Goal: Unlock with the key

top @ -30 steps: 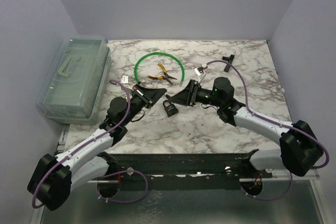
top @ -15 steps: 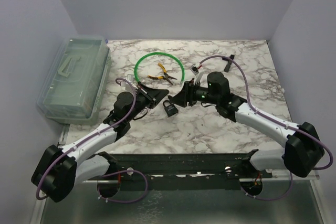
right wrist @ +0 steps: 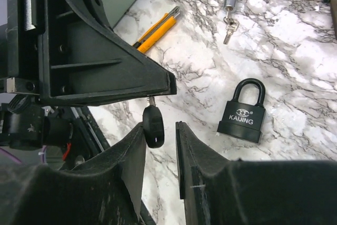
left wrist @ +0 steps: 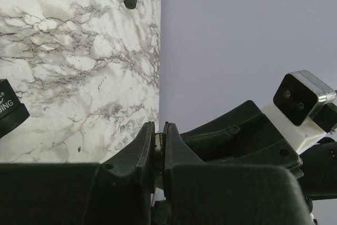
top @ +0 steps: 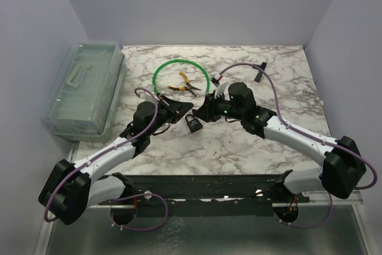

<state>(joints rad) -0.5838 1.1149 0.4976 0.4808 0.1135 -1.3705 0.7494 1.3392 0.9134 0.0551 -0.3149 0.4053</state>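
Observation:
The black padlock (top: 193, 125) lies on the marble table, shackle closed; it also shows in the right wrist view (right wrist: 243, 114) and at the edge of the left wrist view (left wrist: 8, 111). My left gripper (top: 186, 107) (left wrist: 159, 130) is shut on the thin silvery blade of the key, above and just behind the padlock. The key's black head (right wrist: 154, 126) hangs out below the left gripper's fingers (right wrist: 100, 61). My right gripper (top: 200, 111) (right wrist: 160, 126) is open, one finger on each side of the key's head; its left finger is close to or touching it.
A green cable ring (top: 156, 73) with yellow-handled pliers (top: 184, 86) inside lies behind the grippers. A clear plastic box (top: 83, 88) stands at the left edge. A black T-shaped part (top: 258, 71) lies back right. A yellow-and-black tool (right wrist: 158, 25) and small keys (right wrist: 227, 30) lie near the ring.
My right gripper has turned and partly closed, and straddles the key's head. My left arm has shifted slightly right. The padlock has not moved.

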